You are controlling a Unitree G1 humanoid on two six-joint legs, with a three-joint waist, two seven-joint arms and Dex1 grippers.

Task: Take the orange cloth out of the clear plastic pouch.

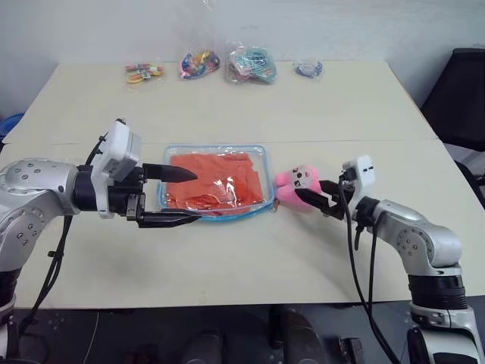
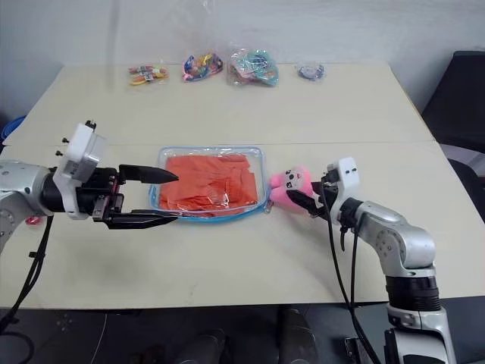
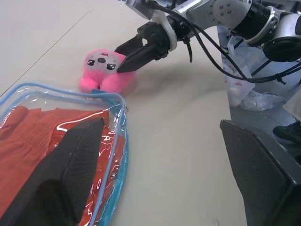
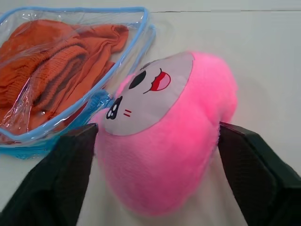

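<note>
L gripper (image 1: 189, 196) is standing wide at clear plastic pouch (image 1: 261, 155) L edge, nearer to orange cloth (image 1: 216, 182) | R gripper (image 4: 155, 136) is straddling pink charm (image 1: 294, 186), can't tell if you are gripping.

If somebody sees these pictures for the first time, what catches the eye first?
The orange cloth inside the clear plastic pouch, mid-table, stands out. Next is the pink plush toy at the pouch's right end, between the right gripper fingers. The left gripper hangs open at the pouch's left edge.

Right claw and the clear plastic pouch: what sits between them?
The pink plush charm, lying on the table at the clear plastic pouch's edge. The right wrist view shows the right claw's two fingers either side of it.
</note>
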